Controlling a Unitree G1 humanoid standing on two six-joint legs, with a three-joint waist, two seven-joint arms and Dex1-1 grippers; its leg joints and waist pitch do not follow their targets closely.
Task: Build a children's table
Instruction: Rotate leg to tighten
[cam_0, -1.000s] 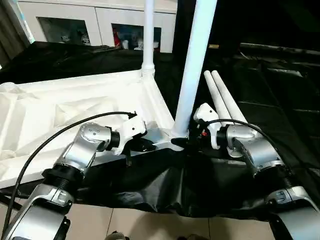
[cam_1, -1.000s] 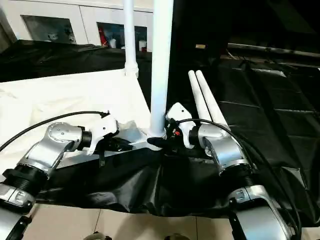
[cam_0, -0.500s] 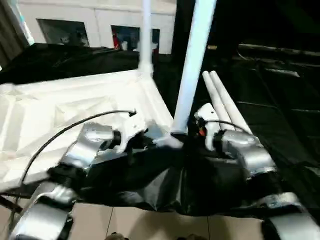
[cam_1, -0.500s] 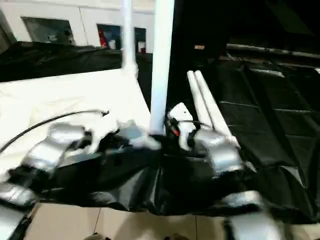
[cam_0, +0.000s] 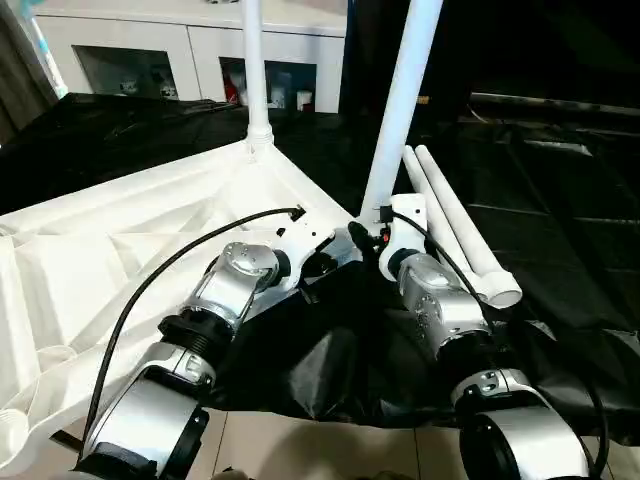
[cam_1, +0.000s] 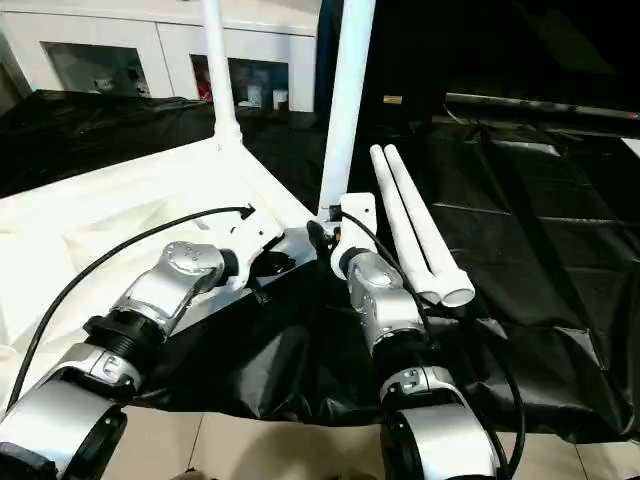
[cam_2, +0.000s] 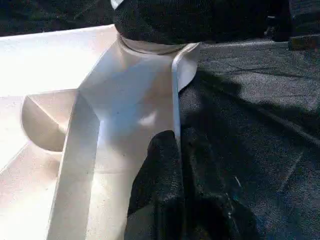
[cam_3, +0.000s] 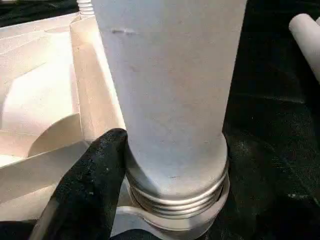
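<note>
Since a second ago both arms have swung inward to the near corner socket (cam_3: 175, 210). The right tool (cam_3: 150, 165) now stands wide around the base of the second leg (cam_0: 400, 110), its threads seated in the socket; the left tool (cam_2: 170, 165), closed narrow, rests on the tabletop (cam_0: 110, 250) rim at centre frame. Judgement: tightening is in progress. Count: two legs upright, far leg (cam_0: 252, 70) included; two spare legs (cam_0: 460, 225) on the black-covered bench (cam_0: 560, 220), centre right.
</note>
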